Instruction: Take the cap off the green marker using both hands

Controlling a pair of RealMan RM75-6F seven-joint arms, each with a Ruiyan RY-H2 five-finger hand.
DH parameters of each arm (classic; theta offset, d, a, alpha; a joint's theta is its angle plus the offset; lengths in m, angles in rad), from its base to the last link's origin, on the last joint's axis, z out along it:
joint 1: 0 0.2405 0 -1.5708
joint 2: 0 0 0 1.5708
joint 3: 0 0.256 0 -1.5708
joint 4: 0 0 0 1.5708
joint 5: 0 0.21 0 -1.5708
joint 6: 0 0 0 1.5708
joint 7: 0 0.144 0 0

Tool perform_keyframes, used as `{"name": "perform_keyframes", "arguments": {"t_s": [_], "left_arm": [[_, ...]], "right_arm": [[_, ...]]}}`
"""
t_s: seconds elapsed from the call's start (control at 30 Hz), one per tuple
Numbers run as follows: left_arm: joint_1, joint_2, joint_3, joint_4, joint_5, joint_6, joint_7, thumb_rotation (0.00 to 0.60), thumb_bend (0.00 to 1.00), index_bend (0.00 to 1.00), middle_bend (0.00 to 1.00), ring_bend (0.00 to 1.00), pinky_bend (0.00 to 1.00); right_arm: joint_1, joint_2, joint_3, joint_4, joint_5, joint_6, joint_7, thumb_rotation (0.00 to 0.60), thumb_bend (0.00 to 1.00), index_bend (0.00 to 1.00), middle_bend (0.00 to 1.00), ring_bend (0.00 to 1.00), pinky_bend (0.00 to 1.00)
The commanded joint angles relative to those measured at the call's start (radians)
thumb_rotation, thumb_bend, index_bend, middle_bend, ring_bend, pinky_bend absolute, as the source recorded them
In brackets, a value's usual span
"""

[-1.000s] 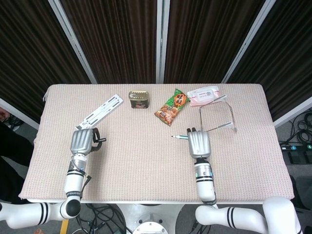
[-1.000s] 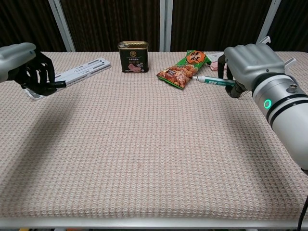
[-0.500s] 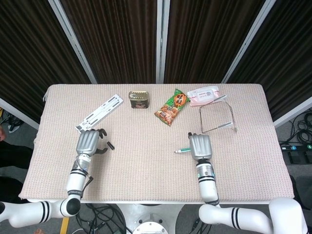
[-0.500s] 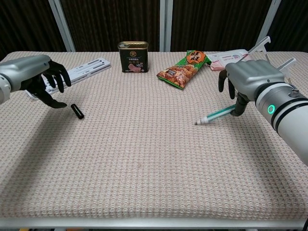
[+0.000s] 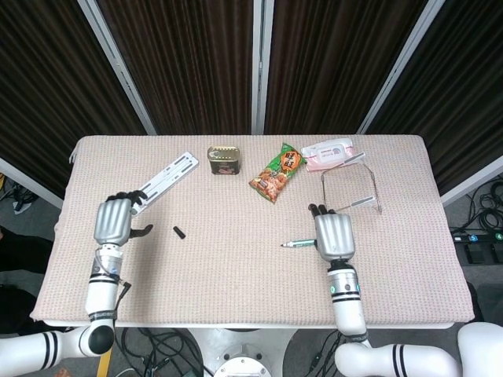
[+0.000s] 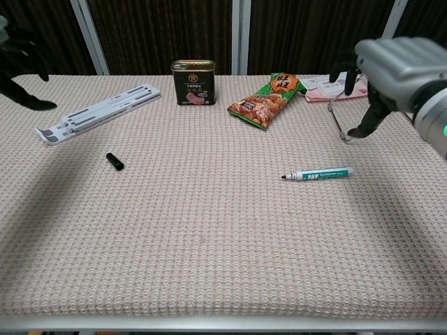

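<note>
Marker (image 6: 318, 174) uncapped, cap (image 6: 114, 161) apart, both on table (image 6: 209, 237).

Uncapped green marker (image 6: 318, 174) lies flat; black cap (image 6: 114, 161) well apart.

Cap (image 6: 114, 161) lies left on the table (image 6: 209, 237), marker (image 6: 318, 174) right; tin (image 6: 193, 82) and snack bag (image 6: 267, 101) behind.

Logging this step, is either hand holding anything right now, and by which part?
Nothing is held. The left hand and right hand are both open; the green marker and its cap lie on the table.
</note>
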Motion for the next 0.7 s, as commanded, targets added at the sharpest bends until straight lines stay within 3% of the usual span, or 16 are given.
{"name": "perform_keyframes", "arguments": {"t_s": [0.03, 0.13, 0.23, 0.4, 0.7], "left_arm": [[0.056, 0.12, 0.059, -0.098, 0.179, 0.095, 0.035, 0.6, 0.14, 0.33, 0.37, 0.28, 0.32], [0.093, 0.177, 0.125, -0.155, 0.248, 0.108, 0.065, 0.6, 0.13, 0.31, 0.34, 0.24, 0.3], [0.138, 0.184, 0.174, -0.189, 0.277, 0.127, 0.064, 0.6, 0.12, 0.28, 0.28, 0.18, 0.24], [0.22, 0.142, 0.234, -0.181, 0.33, 0.195, 0.062, 0.6, 0.12, 0.24, 0.22, 0.14, 0.19], [0.393, 0.053, 0.298, -0.058, 0.384, 0.336, 0.001, 0.593, 0.12, 0.23, 0.21, 0.14, 0.17]], "right_arm": [[-0.097, 0.168, -0.076, -0.186, -0.221, 0.151, 0.059, 0.6, 0.0, 0.29, 0.38, 0.44, 0.56], [-0.171, 0.279, -0.146, -0.268, -0.308, 0.214, 0.066, 0.6, 0.0, 0.24, 0.31, 0.2, 0.21], [-0.257, 0.354, -0.228, -0.308, -0.357, 0.265, 0.1, 0.6, 0.0, 0.17, 0.2, 0.04, 0.03], [-0.403, 0.373, -0.329, -0.236, -0.395, 0.334, 0.231, 0.6, 0.0, 0.11, 0.13, 0.0, 0.0], [-0.55, 0.282, -0.361, -0.022, -0.373, 0.319, 0.428, 0.6, 0.0, 0.07, 0.1, 0.0, 0.0]]}}
